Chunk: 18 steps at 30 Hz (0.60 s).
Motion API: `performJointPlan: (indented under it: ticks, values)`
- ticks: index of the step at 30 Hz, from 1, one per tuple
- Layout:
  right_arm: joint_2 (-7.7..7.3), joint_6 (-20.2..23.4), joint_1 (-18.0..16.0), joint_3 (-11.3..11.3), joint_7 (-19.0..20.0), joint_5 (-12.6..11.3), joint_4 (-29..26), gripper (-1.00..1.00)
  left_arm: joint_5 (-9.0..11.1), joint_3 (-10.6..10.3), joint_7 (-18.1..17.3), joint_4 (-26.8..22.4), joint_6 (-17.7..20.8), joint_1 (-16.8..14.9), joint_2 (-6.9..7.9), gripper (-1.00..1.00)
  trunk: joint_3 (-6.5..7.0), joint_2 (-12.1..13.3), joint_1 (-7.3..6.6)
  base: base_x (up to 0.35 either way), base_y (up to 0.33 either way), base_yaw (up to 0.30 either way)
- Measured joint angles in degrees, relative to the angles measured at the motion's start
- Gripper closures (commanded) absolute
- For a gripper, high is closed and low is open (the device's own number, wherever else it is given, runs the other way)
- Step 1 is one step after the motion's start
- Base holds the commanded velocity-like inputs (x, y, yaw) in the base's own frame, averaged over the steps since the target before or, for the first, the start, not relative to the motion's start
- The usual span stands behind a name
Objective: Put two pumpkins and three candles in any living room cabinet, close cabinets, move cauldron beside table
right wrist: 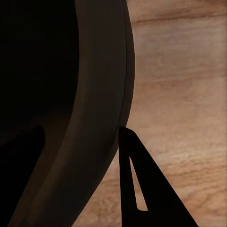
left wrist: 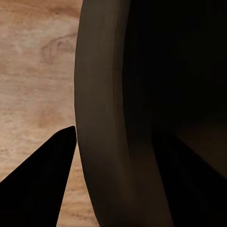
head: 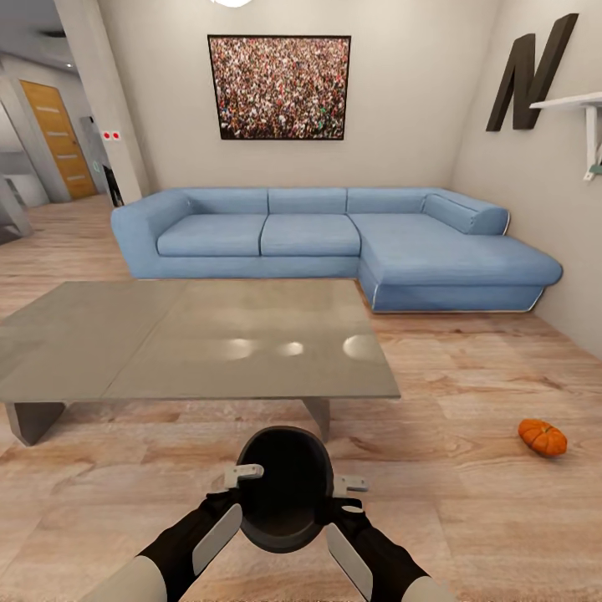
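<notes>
The black cauldron (head: pixel 283 489) is held above the wood floor (head: pixel 485 502) just in front of the robot, mouth facing the head camera. Its left rim is clamped by the left gripper (head: pixel 236 493), one finger inside and one outside; its right rim is pinched the same way by the right gripper (head: pixel 344 502). In the wrist views the rim (left wrist: pixel 101 123) (right wrist: pixel 101 109) sits between the dark fingers. Just beyond stands the grey table (head: pixel 192 343). One pumpkin (head: pixel 542 436) lies on the floor at right. Farther back a blue sofa (head: pixel 334 238) is set against the wall.
</notes>
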Motion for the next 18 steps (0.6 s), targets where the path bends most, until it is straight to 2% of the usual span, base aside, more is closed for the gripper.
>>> performJointPlan:
  ticks: [10,18]
  values:
    - [0.00,-0.01,0.00,0.00,0.00,-0.01,0.01,1.00,-0.01,-0.01,0.00,0.00,0.00,0.00,0.00,1.00,-1.80,-4.01,2.20,0.000,0.000,0.000]
    - [0.00,0.01,0.00,0.03,-0.06,-0.03,-0.02,1.00,0.05,0.00,0.00,0.00,-0.01,0.00,0.01,1.00,-3.57,-4.13,2.41,0.000,0.000,0.000]
